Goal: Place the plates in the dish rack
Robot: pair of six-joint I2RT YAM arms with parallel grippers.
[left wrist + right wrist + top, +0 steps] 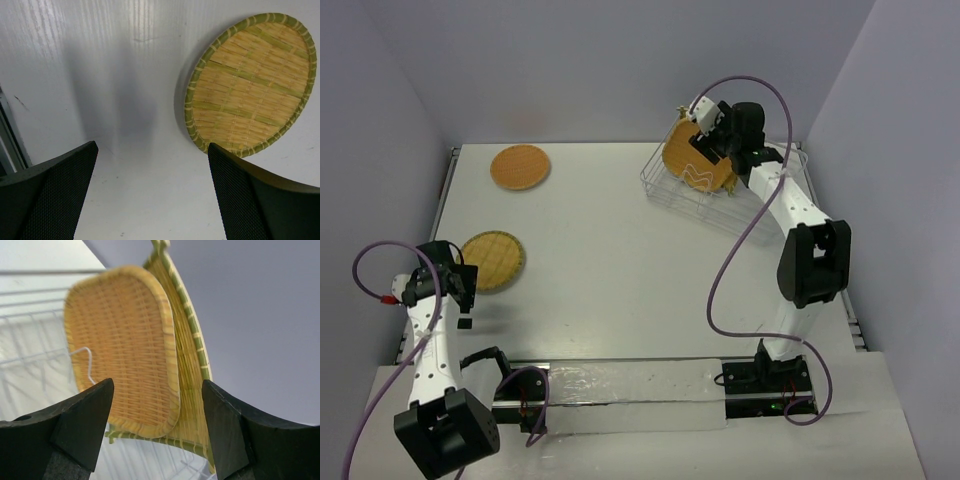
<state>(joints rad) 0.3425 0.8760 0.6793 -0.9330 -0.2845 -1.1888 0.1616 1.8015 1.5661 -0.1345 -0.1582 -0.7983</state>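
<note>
The dish rack [672,190] stands at the back right. The orange rounded square plate [694,163] stands upright in it. In the right wrist view this plate [120,345] leans against the yellow woven-look square plate [194,355] behind it. My right gripper [708,133] [157,390] is open, its jaws on either side of the two plates' edges and not touching them. The orange round plate [519,167] lies at the back left. The yellow round plate [492,260] [250,82] lies flat at the left. My left gripper [460,300] [152,155] is open and empty, just beside it. The black square plate is out of view.
The rack's wires [30,360] show to the left of the plates. The table's left edge rail [10,135] runs close to my left gripper. Purple cables loop from both arms. The walls stand close behind the rack.
</note>
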